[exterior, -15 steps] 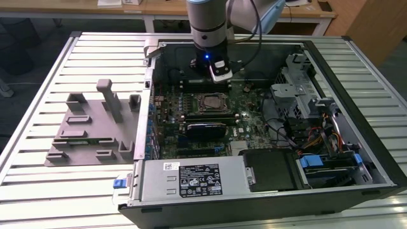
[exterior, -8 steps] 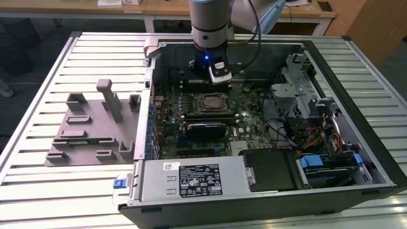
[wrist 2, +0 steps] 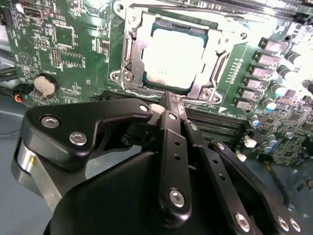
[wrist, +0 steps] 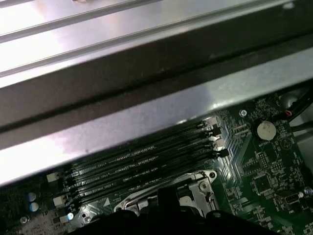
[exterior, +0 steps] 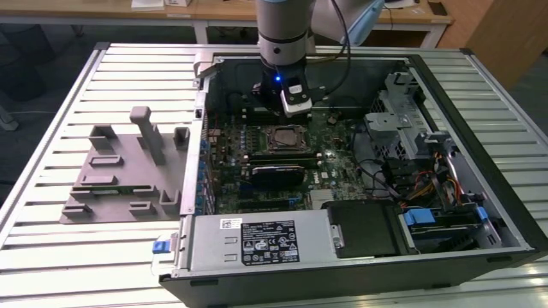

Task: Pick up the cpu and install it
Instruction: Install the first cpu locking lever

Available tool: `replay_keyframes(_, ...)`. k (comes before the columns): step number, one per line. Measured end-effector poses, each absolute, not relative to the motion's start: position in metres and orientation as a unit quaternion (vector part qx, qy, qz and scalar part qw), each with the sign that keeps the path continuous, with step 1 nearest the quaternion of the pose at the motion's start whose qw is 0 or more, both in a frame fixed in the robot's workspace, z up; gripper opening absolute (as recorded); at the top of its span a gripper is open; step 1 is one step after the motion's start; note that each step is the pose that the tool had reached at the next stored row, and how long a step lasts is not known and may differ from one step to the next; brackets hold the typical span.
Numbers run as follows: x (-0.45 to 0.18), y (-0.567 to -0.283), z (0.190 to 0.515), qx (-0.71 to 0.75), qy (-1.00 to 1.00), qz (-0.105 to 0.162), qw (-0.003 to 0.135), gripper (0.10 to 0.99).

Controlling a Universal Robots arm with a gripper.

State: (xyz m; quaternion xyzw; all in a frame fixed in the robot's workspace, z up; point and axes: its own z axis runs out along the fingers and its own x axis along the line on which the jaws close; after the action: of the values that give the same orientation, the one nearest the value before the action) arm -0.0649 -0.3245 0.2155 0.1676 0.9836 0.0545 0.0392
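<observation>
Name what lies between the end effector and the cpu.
In the second wrist view, the socket's metal frame edge lies between the end effector and the cpu, seated in its socket.

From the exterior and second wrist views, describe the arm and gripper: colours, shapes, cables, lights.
In the exterior view the arm is a pale grey-blue cylinder ending in a silver ring, then a black wrist lit by a small blue light. A black cable loops beside it, and a white-and-black box sits at the wrist. In the second wrist view the gripper is matte black: flat linked bars joined by silver screws and pins.

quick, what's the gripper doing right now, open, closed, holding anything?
Gripper: closed, nothing visibly held; it hangs beside the socket where the cpu already sits.
</observation>
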Motion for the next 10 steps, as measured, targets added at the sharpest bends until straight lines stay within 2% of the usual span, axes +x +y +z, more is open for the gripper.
replay_keyframes(4,-0.0649,-0.3245,0.2154,0.168,0.984,0.052,0.04,0.106)
replay_keyframes(10,-0.0649,-0.3273,0.2154,0.166,0.985,0.017,0.04,0.106)
